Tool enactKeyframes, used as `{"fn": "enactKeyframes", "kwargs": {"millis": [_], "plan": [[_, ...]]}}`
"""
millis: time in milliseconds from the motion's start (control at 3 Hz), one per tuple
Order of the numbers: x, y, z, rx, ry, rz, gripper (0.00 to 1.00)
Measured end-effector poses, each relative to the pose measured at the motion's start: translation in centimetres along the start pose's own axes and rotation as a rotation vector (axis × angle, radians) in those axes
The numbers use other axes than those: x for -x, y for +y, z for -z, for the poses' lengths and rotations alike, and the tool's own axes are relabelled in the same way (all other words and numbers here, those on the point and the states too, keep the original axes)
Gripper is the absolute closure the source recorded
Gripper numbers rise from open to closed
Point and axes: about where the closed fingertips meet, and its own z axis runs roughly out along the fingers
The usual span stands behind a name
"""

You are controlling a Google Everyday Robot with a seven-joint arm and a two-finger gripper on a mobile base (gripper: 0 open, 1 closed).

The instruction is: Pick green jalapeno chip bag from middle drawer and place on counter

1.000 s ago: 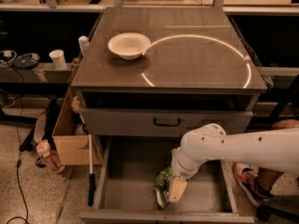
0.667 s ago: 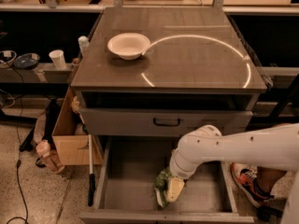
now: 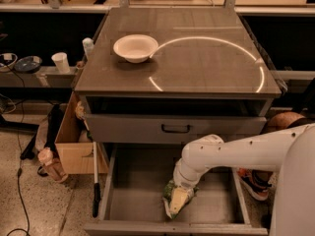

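Quick count from the one view.

Exactly one green jalapeno chip bag (image 3: pixel 177 199), lying tilted on the flat grey floor of the middle drawer (image 3: pixel 133 186), toward the front and a bit right of centre. Not on the bench.

Two drawers visible, only one pulled open. One shut grey drawer front (image 3: pixel 123 128) just above the open one, with one small black handle (image 3: pixel 176 128).

One white arm (image 3: pixel 236 151) stretched in from the right and bent down into the open drawer. One hand (image 3: pixel 183 185), right at the top end of the bag and pretty much on it. Can't tell whether it's open or clamped on the bag, since the wrist hides it from this angle.

Up top, one glossy grey-brown bench (image 3: pixel 206 68) carrying just one white bowl (image 3: pixel 135 48) near the left edge. Also one thin bright light ring (image 3: pixel 258 77) reflected across the surface, with its left end running right up to the bowl.

Off to the left: one white cup (image 3: pixel 61 62) on a low ledge, well apart from the bowl. One small pale-capped bottle (image 3: pixel 87 45) just beside the bench's left edge. One open cardboard box (image 3: pixel 74 149) on the floor, right against the cabinet side.
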Motion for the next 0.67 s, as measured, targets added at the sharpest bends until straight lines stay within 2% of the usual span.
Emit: {"fn": "enactKeyframes", "kwargs": {"millis": [667], "plan": [[-0.14,0.05,-0.31,0.012,-0.012,0.0,0.0]]}}
